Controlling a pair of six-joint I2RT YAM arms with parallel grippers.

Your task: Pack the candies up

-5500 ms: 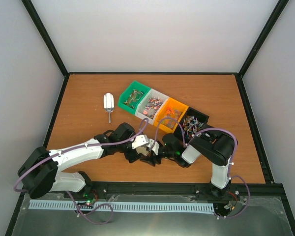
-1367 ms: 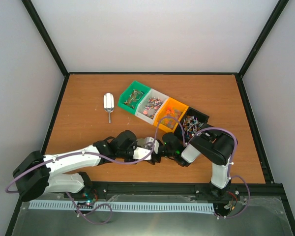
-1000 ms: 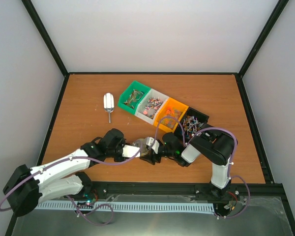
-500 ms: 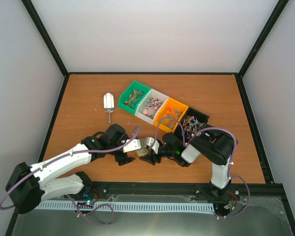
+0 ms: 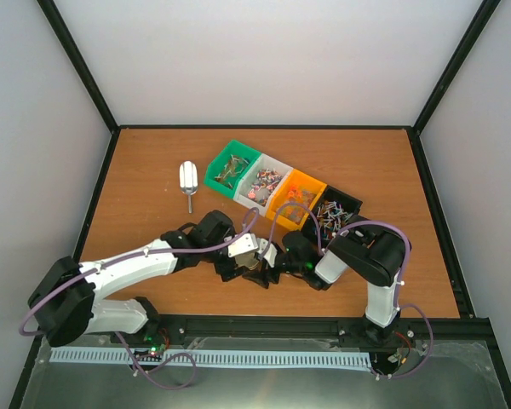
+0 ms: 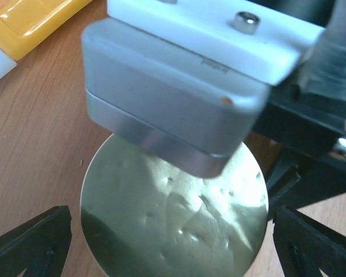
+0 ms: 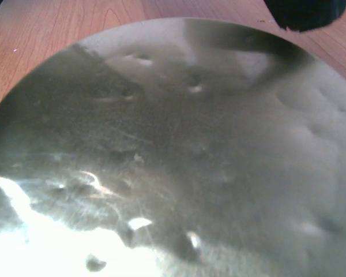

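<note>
From above, the candies (image 5: 264, 181), tiny wrapped sweets, lie in heaps in a slanted row of green, white, orange and black plastic boxes (image 5: 243, 146) in the upper middle. They look light, loose and slippery, and too small to pinch. I think the silver metal scoop (image 5: 187, 177) left of the boxes, held by its thin handle, is the way to lift them. The left gripper (image 5: 237, 266) and right gripper (image 5: 269, 260) meet low in the middle and hide what lies between them. In the left wrist view a round shiny metal lid (image 6: 173, 231) with small dents sits on top of a jar. The black fingers (image 6: 34, 242) stand wide apart, one near each side of its rim, holding nothing. No candies show here. In the right wrist view the blurry lid fills the picture. The right fingers are out of sight there, but they are wide apart.
</note>
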